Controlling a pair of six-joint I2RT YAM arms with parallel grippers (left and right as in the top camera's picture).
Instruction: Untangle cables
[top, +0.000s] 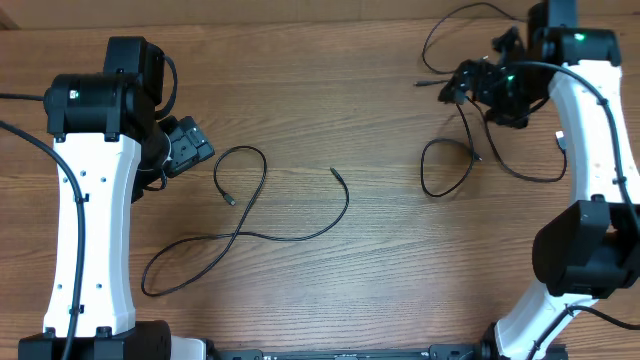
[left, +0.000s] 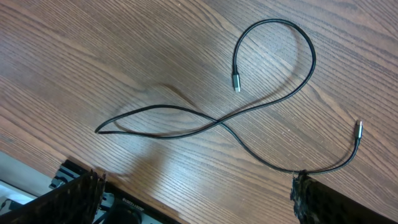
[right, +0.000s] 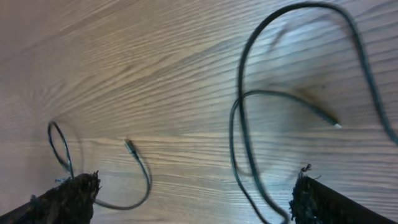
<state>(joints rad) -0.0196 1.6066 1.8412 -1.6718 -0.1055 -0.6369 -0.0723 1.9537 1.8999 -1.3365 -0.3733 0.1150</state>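
One thin black cable (top: 250, 215) lies on the table's middle in a loose crossed loop. In the left wrist view this cable (left: 217, 122) shows a silvery plug (left: 236, 84) and a second plug end (left: 359, 127). My left gripper (top: 190, 148) hovers to its left, open (left: 196, 180) with nothing between the fingers. At the far right more black cables (top: 447, 172) lie in separate loops, one arching at the back (top: 450, 30). My right gripper (top: 462, 85) is above them, open (right: 196, 180). Blurred cable strands (right: 241, 93) lie on the table below its fingers; a short cable (right: 144, 174) curls near the left finger.
The wooden table (top: 330, 90) runs across the whole view. The white left arm (top: 85, 200) and the white right arm (top: 600, 120) stand at the sides, with thicker black arm wires along them. The table's near edge (left: 37, 168) shows in the left wrist view.
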